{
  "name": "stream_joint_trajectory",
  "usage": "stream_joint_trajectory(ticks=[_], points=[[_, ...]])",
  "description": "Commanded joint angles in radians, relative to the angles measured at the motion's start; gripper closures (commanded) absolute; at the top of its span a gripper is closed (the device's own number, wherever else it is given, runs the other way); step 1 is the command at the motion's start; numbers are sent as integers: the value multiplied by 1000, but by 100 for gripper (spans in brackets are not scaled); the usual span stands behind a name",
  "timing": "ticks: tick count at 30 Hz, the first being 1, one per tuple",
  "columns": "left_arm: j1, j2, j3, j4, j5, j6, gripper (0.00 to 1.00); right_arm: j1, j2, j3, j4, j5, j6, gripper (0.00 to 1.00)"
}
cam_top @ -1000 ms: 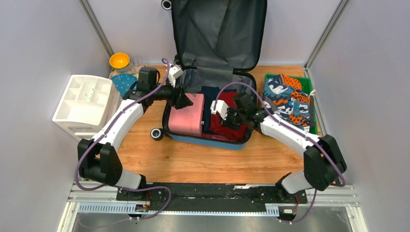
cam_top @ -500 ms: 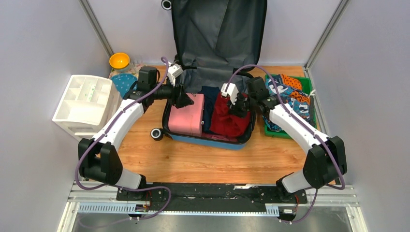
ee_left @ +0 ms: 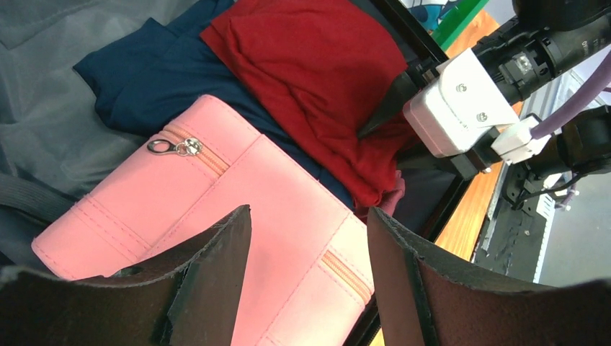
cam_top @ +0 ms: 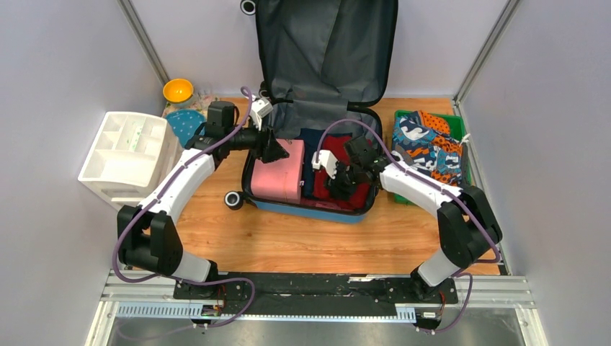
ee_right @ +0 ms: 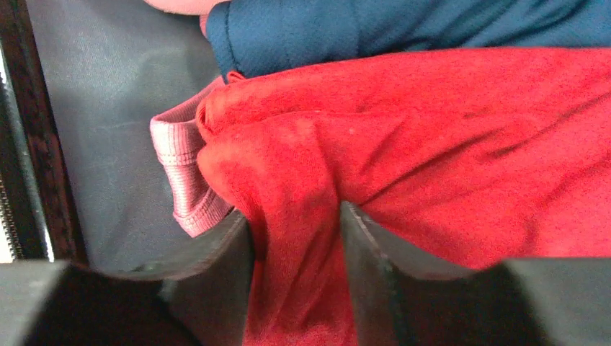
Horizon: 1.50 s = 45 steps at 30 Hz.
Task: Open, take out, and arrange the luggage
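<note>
Opening the right gripper at the red garment (ee_right: 447,137), right side of the open luggage (cam_top: 310,210) — hovering open-jawed over the pink pouch (ee_left: 202,194) with the left gripper (ee_left: 308,213).

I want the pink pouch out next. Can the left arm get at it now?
Probably yes. The left gripper hovers over the pink pouch, fingers open, nothing lying on it; the right gripper is part open at the red garment alongside, out of the way.
</note>
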Motion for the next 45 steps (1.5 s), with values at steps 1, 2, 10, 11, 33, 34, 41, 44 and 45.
stream_joint_trajectory(ticks=[1, 2, 10, 11, 33, 34, 41, 44, 45], points=[[8, -31, -9, 4, 27, 14, 32, 31, 22, -43, 41, 17, -6, 43], [8, -32, -9, 3, 29, 20, 32, 40, 33, -50, 59, 28, -4, 40], [13, -45, -23, -2, 27, 26, 32, 54, 93, -93, 128, 137, -24, 34], [13, -46, -23, -3, 29, 26, 32, 54, 89, -97, 153, 178, -26, 44], [16, -20, -17, 26, 46, -5, 33, -112, -18, 168, 18, 30, 71, 100], [16, -20, -17, 26, 46, -5, 33, -109, -15, 171, -8, 1, 54, 100], [16, -19, -32, 44, 49, -11, 33, -28, -1, 47, 20, 50, 37, 98], [14, -19, -35, 47, 49, -11, 33, 2, 28, -11, 47, 68, 39, 83], [16, -20, -35, 43, 49, -11, 33, 5, 33, -23, 53, 71, 37, 78]])
